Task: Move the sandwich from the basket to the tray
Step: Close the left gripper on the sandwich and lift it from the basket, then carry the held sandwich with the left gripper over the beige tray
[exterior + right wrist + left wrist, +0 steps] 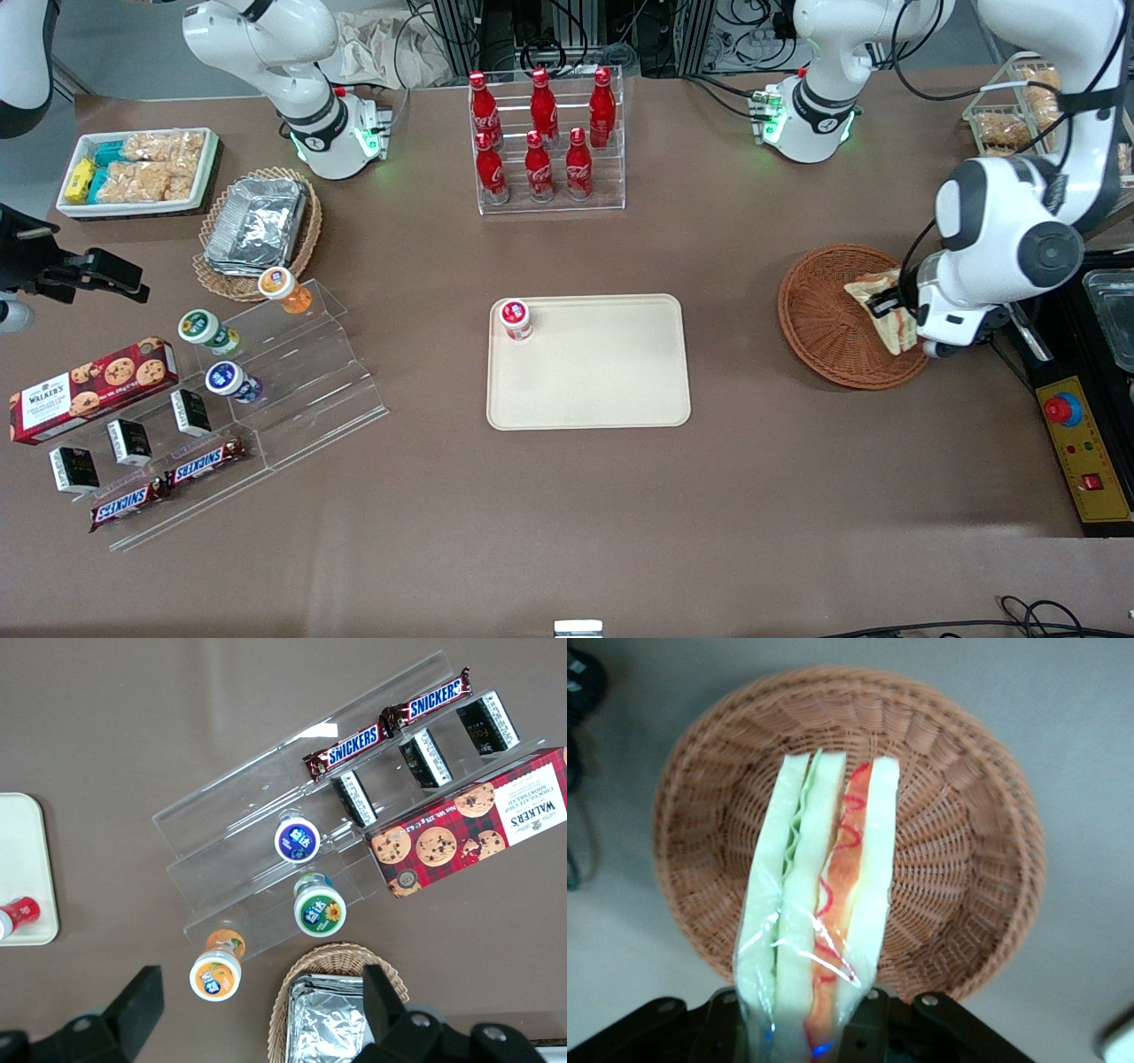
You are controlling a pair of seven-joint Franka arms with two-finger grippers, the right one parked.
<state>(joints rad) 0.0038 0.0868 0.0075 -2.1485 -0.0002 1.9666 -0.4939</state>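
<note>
The sandwich [882,303] is a wrapped wedge of white bread with red and green filling. It hangs over the reddish-brown wicker basket [824,319], at the basket's side nearer the working arm's end of the table. My gripper [893,307] is shut on the sandwich. In the left wrist view the sandwich [819,895] sticks out from between the black fingers [873,1020] of the gripper [802,1028], with the empty basket [957,859] below it. The cream tray [589,390] lies mid-table, toward the parked arm from the basket.
A small red-lidded cup [516,319] stands on the tray's corner. A clear rack of red bottles [545,142] stands farther from the camera. A control box with a red button [1076,434] lies at the table's edge by the working arm.
</note>
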